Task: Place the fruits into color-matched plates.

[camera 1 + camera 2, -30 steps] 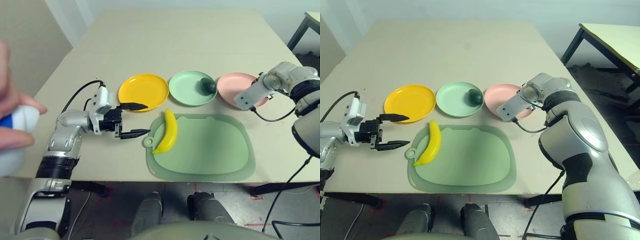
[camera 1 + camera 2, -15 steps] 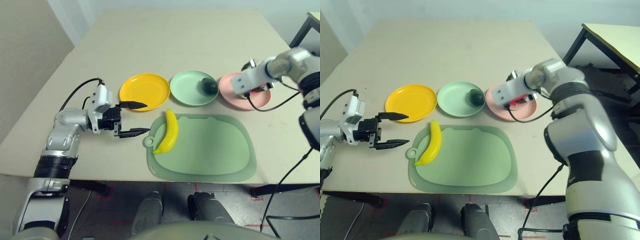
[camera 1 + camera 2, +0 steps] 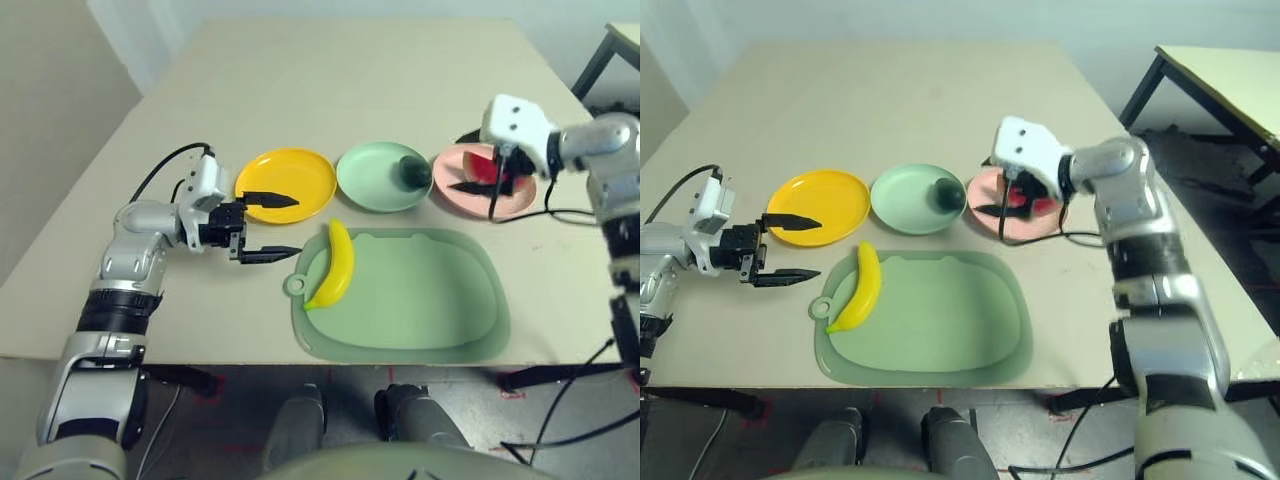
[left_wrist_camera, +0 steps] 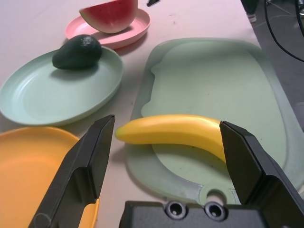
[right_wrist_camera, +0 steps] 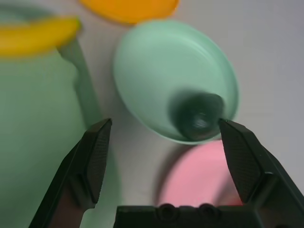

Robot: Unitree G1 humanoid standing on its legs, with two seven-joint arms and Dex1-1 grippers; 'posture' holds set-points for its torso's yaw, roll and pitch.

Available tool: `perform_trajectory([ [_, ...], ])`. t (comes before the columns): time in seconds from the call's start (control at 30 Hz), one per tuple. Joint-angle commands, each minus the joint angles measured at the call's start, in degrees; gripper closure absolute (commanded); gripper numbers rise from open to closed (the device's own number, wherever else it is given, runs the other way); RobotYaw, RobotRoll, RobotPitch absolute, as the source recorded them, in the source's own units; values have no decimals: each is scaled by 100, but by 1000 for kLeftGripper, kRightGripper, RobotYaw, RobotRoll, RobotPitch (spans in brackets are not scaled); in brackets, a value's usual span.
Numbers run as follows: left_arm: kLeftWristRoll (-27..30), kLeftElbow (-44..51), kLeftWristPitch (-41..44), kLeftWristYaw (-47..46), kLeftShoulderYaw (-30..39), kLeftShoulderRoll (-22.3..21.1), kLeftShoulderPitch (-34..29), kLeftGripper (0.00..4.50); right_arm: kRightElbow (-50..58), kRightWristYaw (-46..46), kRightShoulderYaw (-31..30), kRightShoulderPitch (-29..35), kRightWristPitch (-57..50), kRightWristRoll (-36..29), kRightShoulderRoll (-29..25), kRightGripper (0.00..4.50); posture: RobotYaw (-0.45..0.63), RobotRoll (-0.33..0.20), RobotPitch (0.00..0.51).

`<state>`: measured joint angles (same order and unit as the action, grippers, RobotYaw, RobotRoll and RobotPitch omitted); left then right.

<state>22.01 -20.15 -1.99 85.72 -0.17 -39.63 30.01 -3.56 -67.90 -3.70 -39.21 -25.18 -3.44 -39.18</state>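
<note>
One banana (image 3: 340, 264) lengthwise toward robot; left hand (image 3: 272, 228), right hand (image 3: 467, 162) apart.

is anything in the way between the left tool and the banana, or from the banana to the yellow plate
Nothing visible stands between the open left tool and the banana on the mat. From there to the yellow plate, the left tool's own fingers reach in close beside the route; otherwise only tabletop.
</note>
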Motion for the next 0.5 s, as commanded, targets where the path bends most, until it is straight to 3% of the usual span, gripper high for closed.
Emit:
perform_trajectory([
  [0.03, -27, 35, -20, 52, 21, -85, -78, 0, 955, 570, 427, 590, -882, -424, 87, 20, -10, 0, 100],
  [0.2, -148, 14, -181, 37, -35, -113, -87, 0, 1900, 1563, 1062, 1929, -740, -913, 835, 20, -9, 0, 99],
  [0.33, -296, -173, -277, 74, -187, -29, 343, 0, 2291, 1455, 658, 2874, 133, -852, 856, 20, -20, 0, 97],
  [0.5, -1131, -1110, -1682, 391, -759, 113, 1491, 0, 1849, 1117, 211, 3513, 1658, -858, 979, 20, -35, 0, 91],
])
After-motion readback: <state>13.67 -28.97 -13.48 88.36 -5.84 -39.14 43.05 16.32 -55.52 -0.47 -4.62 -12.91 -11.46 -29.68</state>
